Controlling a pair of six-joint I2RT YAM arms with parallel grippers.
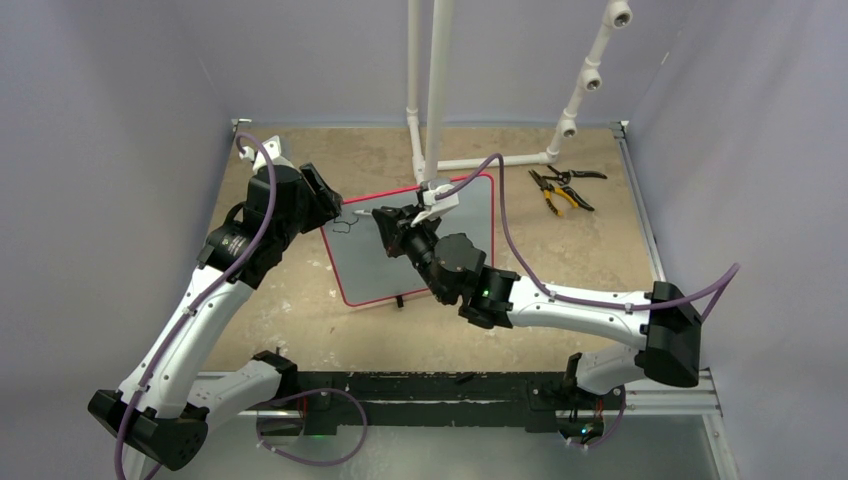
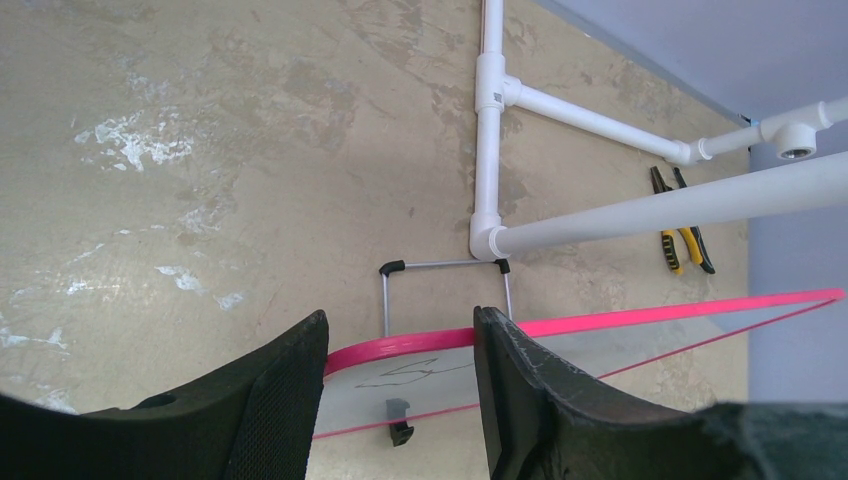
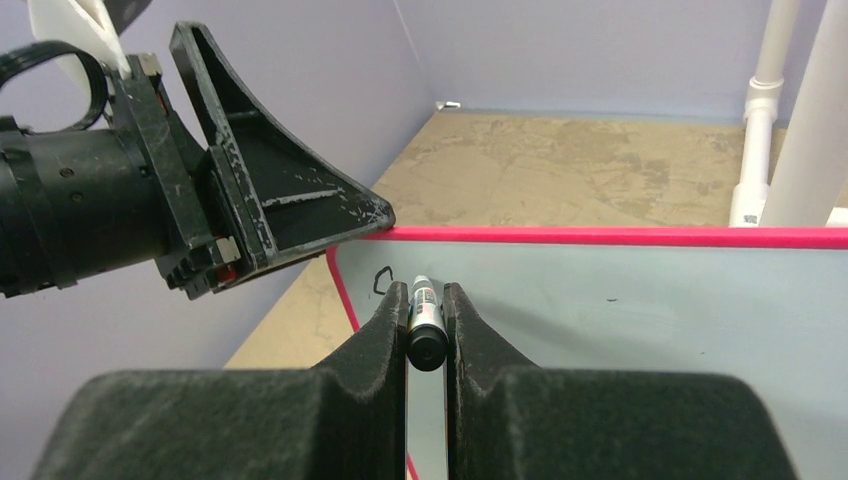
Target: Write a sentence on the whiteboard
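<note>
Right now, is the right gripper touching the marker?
Touching. The right wrist view shows the right gripper shut on the marker, with a finger pressed against each side and no gap.

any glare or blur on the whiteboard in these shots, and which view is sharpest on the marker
Top external: soft even light, no glare on the whiteboard, though everything is small. Left wrist: the left gripper looms dark and underlit at the bottom, while the board's pink rim is crisp. Right wrist: sharpest on the marker, with the board evenly lit and no hotspot.
</note>
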